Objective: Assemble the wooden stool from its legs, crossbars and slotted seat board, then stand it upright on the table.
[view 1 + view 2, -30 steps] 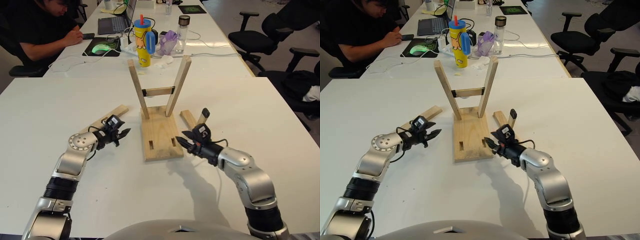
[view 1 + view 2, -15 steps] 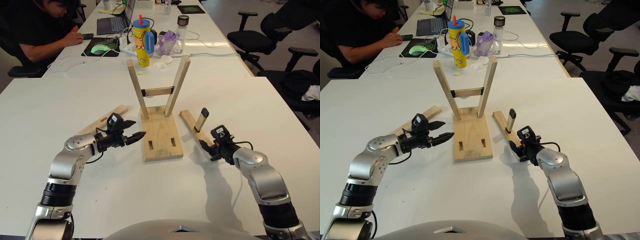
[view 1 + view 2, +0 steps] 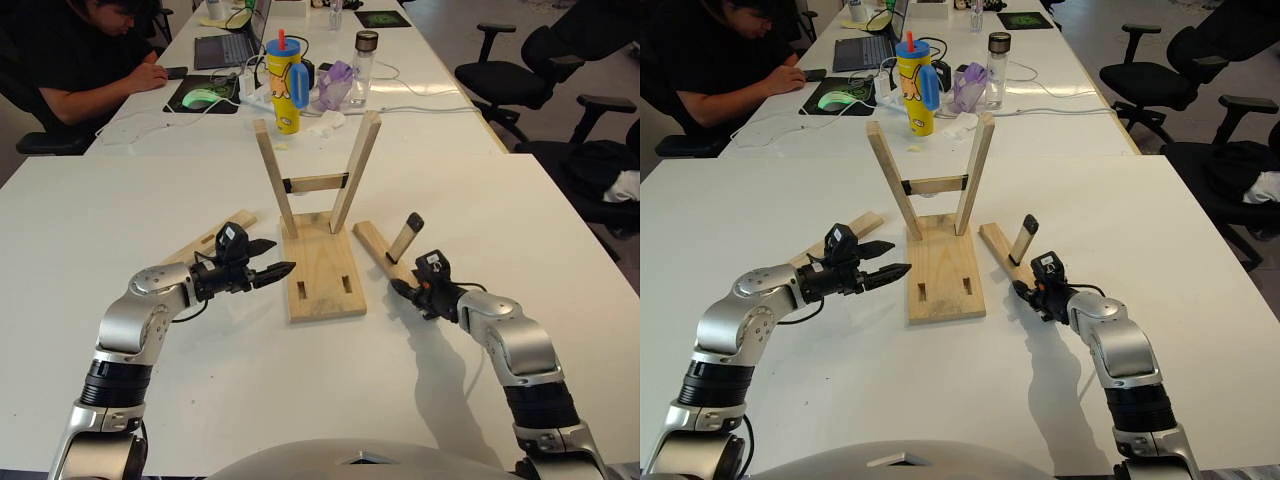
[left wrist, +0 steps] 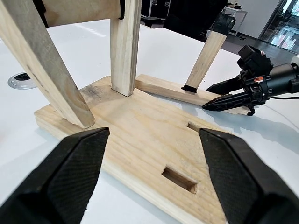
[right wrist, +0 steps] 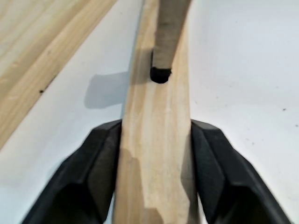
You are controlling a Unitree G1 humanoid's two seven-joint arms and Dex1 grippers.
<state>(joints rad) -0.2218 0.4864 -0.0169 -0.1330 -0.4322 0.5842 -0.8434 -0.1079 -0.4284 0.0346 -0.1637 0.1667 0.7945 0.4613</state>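
The slotted seat board (image 3: 325, 272) lies flat on the white table. Two legs (image 3: 274, 180) stand up from its far end, joined by a crossbar (image 3: 318, 183). My left gripper (image 3: 276, 272) hovers open just off the board's left edge, its fingers (image 4: 77, 172) spread wide with nothing between them. A loose leg (image 3: 372, 243) lies right of the board with a short black-tipped crossbar (image 3: 405, 236) sticking up from it. My right gripper (image 3: 397, 289) is shut on this leg's near end, one finger (image 5: 93, 172) on each side of the wood (image 5: 156, 154). Another loose leg (image 3: 215, 238) lies behind my left arm.
On the table beyond stand a yellow cup (image 3: 285, 85), a bottle (image 3: 365, 65) and a laptop (image 3: 228, 45), where a person sits at the left. Office chairs (image 3: 520, 80) stand to the right. The near part of my table is bare.
My right gripper left the board's right edge and closed on the loose leg's near end, which shifted slightly. My left gripper moved right to the board's left edge.
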